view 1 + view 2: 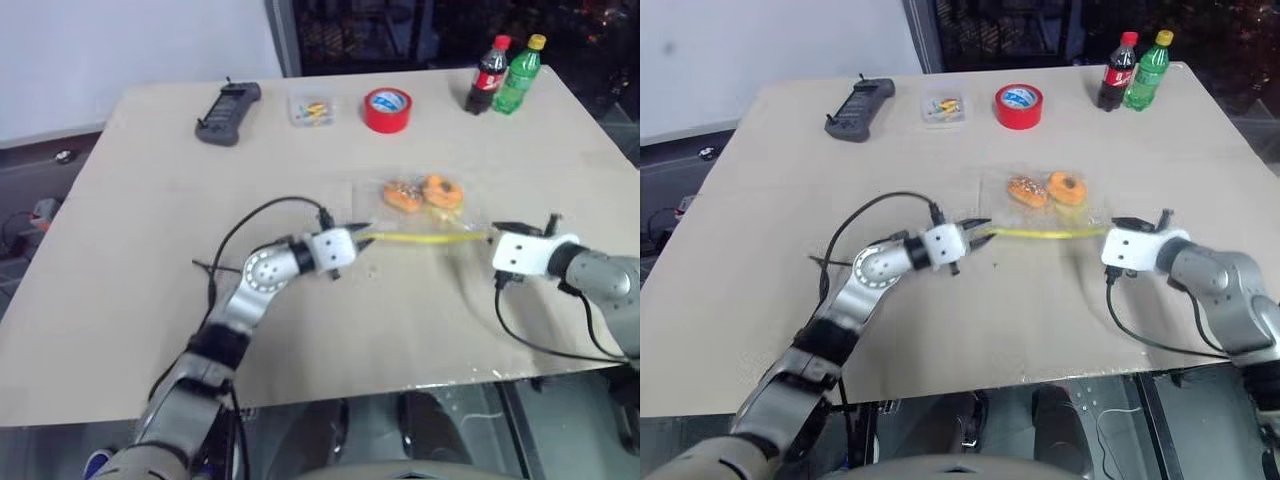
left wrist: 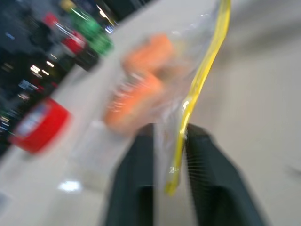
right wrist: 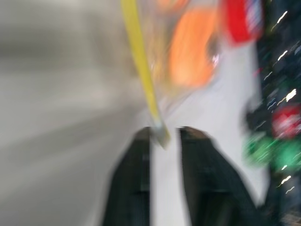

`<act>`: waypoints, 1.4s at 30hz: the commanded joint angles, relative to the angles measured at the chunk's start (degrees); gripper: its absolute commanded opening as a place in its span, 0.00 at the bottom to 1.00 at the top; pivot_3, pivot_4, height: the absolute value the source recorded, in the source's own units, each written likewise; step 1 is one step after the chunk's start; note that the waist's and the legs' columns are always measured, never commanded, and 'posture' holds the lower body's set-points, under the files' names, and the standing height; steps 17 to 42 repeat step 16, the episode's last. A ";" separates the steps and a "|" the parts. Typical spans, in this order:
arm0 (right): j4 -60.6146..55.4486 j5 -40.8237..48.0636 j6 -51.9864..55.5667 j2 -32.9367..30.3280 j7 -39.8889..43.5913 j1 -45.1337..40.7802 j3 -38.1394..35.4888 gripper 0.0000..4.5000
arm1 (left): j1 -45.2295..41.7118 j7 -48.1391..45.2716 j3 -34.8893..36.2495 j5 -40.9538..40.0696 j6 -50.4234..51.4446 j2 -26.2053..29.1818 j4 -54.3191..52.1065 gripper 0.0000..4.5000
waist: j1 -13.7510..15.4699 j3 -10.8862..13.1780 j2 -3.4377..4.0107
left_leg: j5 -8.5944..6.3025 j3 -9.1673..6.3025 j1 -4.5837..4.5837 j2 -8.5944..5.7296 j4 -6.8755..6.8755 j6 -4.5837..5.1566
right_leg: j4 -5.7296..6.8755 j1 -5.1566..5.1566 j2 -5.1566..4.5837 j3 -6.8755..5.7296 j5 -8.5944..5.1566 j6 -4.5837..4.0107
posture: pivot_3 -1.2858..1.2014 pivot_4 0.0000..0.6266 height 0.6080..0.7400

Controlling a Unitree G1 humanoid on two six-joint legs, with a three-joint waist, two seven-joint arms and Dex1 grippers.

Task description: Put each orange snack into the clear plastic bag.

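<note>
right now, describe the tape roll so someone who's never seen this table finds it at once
Start at the table's far edge, where two bottles, one red-labelled and one green, stand at the right corner. Left of them, lying flat, is the tape roll, with a small clear box on its other side. It is the one solid red ring, with a blue and white label in its middle.

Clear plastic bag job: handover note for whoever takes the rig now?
Left gripper: fingers apart, one on each side of the yellow seal strip at its left end.
Right gripper: fingers apart, the strip's other end between them.
Clear plastic bag: lies flat mid-table, seal edge toward the robot.
Orange snacks: both look to be inside the bag, side by side.
Done: snacks apparently bagged.
Left: check that the seal is closed, then clear both arms.
</note>
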 commanded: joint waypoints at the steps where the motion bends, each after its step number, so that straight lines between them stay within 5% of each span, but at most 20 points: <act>1: -8.38 8.21 6.94 0.93 2.89 6.04 -9.69 0.64 | 5.67 -5.46 5.88 -11.26 12.72 4.39 -13.22 0.62 | 0.42 0.03 0.04 | -0.04 -0.04 0.10 0.05 0.05 0.07 | -0.04 0.17 0.06 -0.03 0.02 0.00 | 0.52 0.24 1.00; 6: -14.18 27.09 18.51 4.23 9.14 12.85 -24.40 1.00 | 13.17 -11.22 17.51 -27.62 28.28 12.02 -21.44 0.99 | 0.97 0.17 0.21 | -0.29 -0.05 1.39 0.29 0.00 0.18 | -0.36 1.55 0.28 -0.07 -0.03 0.04 | 0.52 0.24 1.00; 11: -16.89 38.36 24.35 3.89 14.15 17.59 -33.46 1.00 | 15.04 -15.59 24.21 -37.52 39.92 18.86 -25.03 0.99 | 1.71 0.17 0.22 | -0.24 -0.08 1.46 0.31 -0.09 0.31 | -0.50 1.66 0.26 -0.13 -0.01 0.01 | 0.52 0.24 1.00; 16: -17.61 41.20 26.53 2.91 14.10 17.97 -34.82 1.00 | 14.05 -16.72 26.22 -41.27 44.67 20.62 -25.73 0.99 | 1.91 0.17 0.22 | -0.34 -0.04 1.50 0.31 -0.14 0.21 | -0.57 1.70 0.18 -0.09 -0.01 0.01 | 0.52 0.24 1.00; 42: -17.61 41.20 26.53 2.91 14.10 17.97 -34.82 1.00 | 14.05 -16.72 26.22 -41.27 44.67 20.62 -25.73 0.99 | 1.91 0.17 0.22 | -0.34 -0.04 1.50 0.31 -0.14 0.21 | -0.57 1.70 0.18 -0.09 -0.01 0.01 | 0.52 0.24 1.00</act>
